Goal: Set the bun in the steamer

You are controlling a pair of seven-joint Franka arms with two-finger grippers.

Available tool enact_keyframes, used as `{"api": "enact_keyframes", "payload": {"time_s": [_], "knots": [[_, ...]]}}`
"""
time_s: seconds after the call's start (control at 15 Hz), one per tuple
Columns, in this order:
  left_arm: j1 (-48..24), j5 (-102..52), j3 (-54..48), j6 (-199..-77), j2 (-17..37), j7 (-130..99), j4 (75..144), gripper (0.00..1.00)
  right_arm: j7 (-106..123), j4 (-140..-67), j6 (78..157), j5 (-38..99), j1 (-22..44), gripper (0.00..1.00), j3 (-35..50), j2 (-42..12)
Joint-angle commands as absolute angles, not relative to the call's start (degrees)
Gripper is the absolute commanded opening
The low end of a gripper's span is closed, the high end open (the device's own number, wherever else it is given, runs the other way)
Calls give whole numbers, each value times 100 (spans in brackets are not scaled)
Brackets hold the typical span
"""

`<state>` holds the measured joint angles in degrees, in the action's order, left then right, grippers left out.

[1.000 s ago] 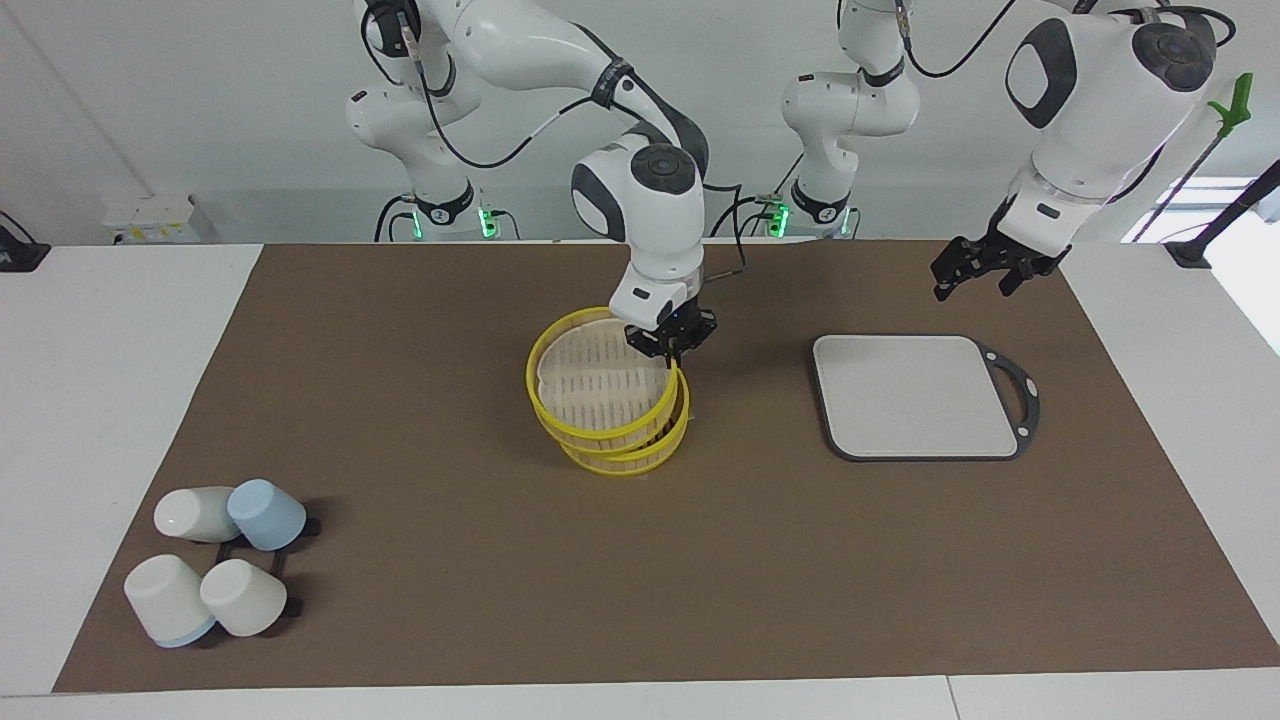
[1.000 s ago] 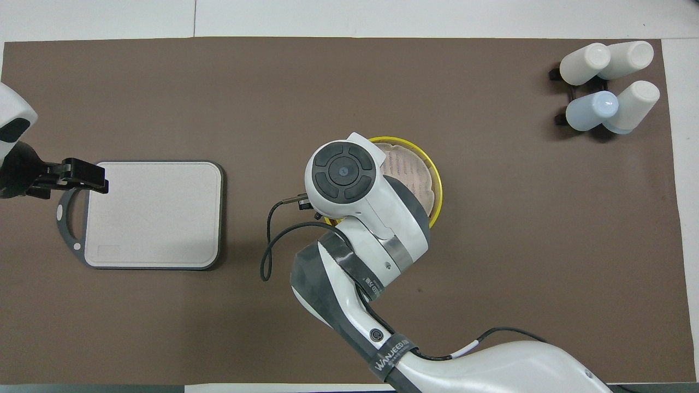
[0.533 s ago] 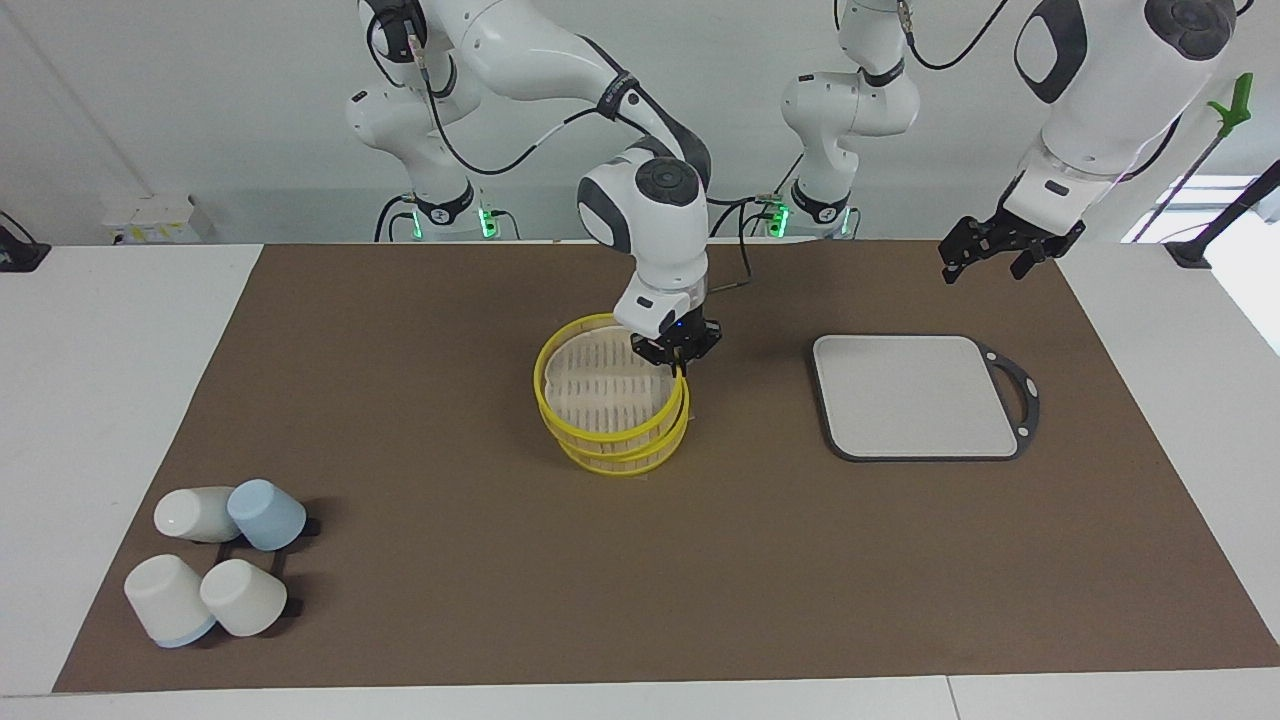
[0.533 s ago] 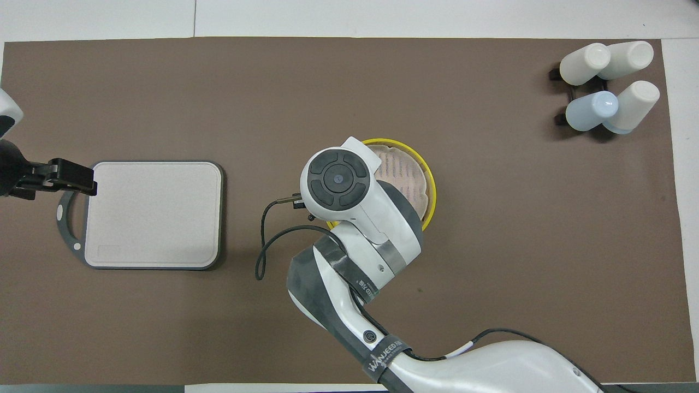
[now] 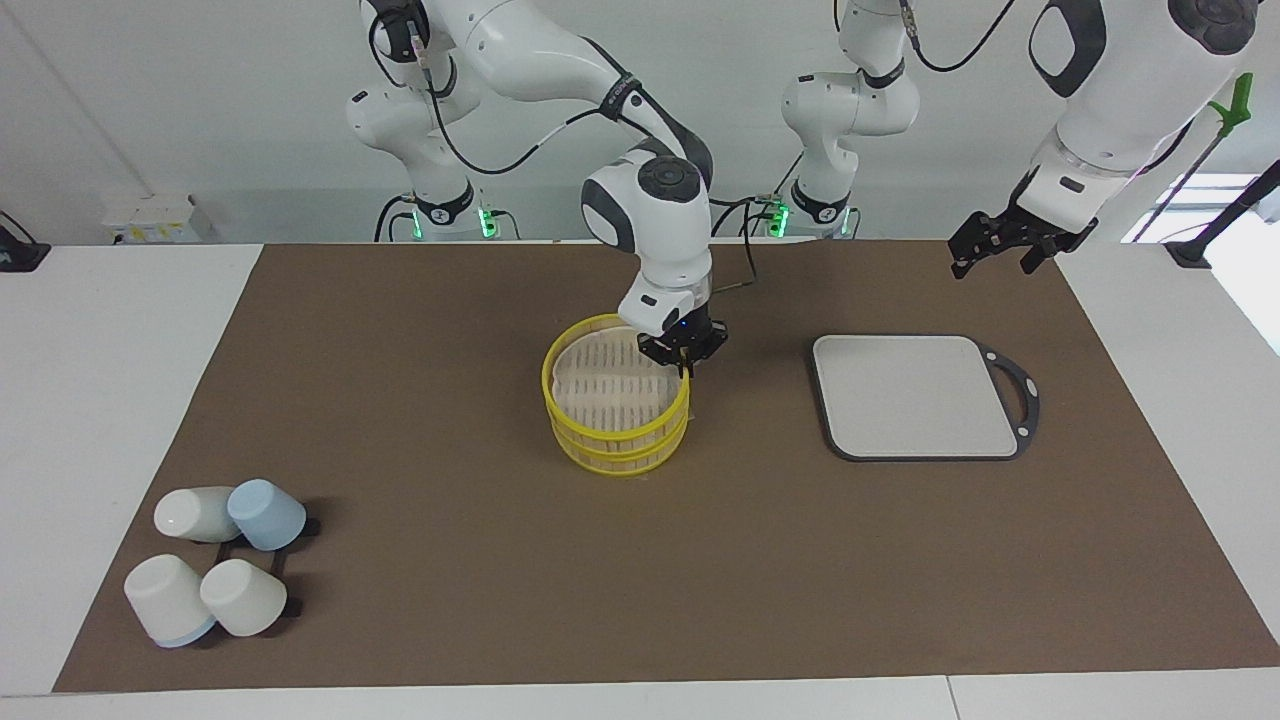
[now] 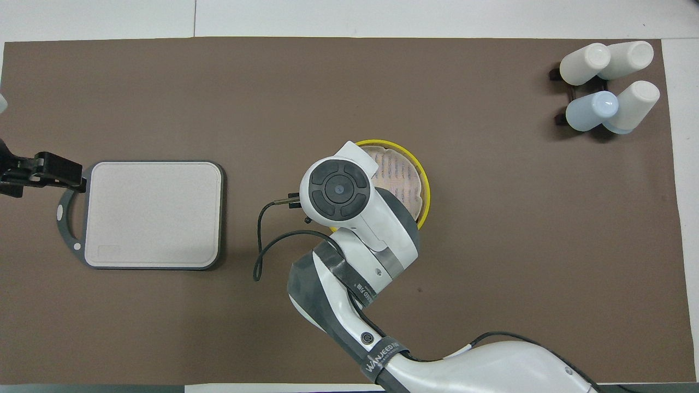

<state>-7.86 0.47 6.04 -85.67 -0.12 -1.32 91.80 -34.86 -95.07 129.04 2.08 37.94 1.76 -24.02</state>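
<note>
Right pincer gripping yellow tier rim
Tier sitting atop steamer; left pincer hovering open by the board's handle end, empty.

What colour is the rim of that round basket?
Bright yellow; the basket shows best in the facing view.

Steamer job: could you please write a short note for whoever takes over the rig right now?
Right tool: shut on the rim of the lined tier, mid-mat. That tier sits on the steamer and covers it.
Left tool: open, waiting in the air by the handle end of the board.
Bun: not in view.
Done: no bun placed that shows.
Left: uncover steamer, find bun, place it.
</note>
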Motion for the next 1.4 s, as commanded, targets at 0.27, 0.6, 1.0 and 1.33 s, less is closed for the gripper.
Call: {"api": "enact_keyframes", "payload": {"time_s": [0.27, 0.6, 1.0, 1.33], "knots": [[-668, -290, 545, -8473, -9, -53, 9053, 100, -3586, -9467, 13008, 228, 3683, 100, 167, -2277], [-677, -237, 554, -8464, -18, -53, 9053, 100, -2853, -9395, 11607, 132, 2605, 100, 114, -1225], [-729, -123, 554, -8473, -18, -35, 9053, 100, -800, -10096, 9509, 123, 1020, 100, 123, 261], [-721, -123, 571, -8499, -18, -44, 9053, 100, 49, -10310, 10035, 70, 466, 100, 114, 352]]}}
